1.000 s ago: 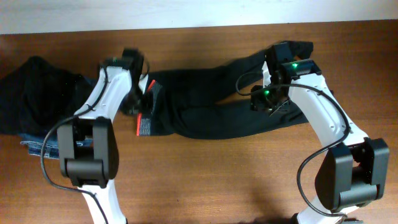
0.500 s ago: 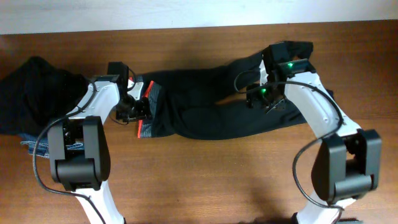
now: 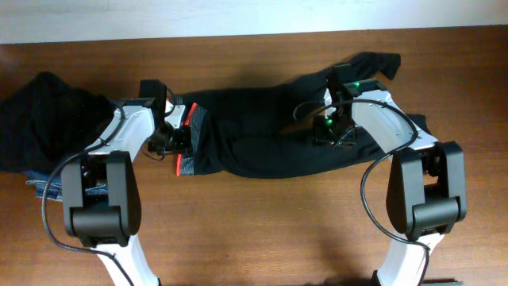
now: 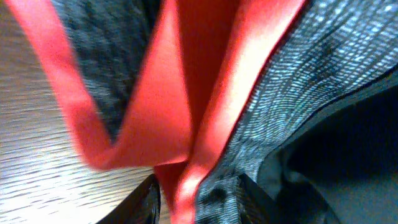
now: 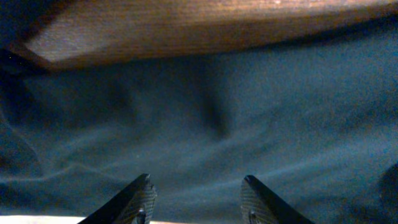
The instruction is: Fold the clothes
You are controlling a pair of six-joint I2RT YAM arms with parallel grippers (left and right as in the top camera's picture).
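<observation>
The black trousers (image 3: 270,135) lie stretched across the table, with the red and grey waistband (image 3: 187,141) at the left and the legs running right to the back (image 3: 373,63). My left gripper (image 3: 176,140) is low at the waistband. In the left wrist view its fingers (image 4: 199,196) are apart, with the red and grey band (image 4: 205,93) between them. My right gripper (image 3: 324,131) is over the front leg. In the right wrist view it is open (image 5: 198,193), its tips just above the black cloth (image 5: 249,112).
A bunched plain black garment (image 3: 48,115) lies at the far left on blue denim jeans (image 3: 44,187). Bare wooden table (image 3: 270,222) lies in front of the trousers. The table's back edge meets a white wall (image 3: 238,16).
My left gripper has stayed low at the waistband. My right gripper has come down toward the leg.
</observation>
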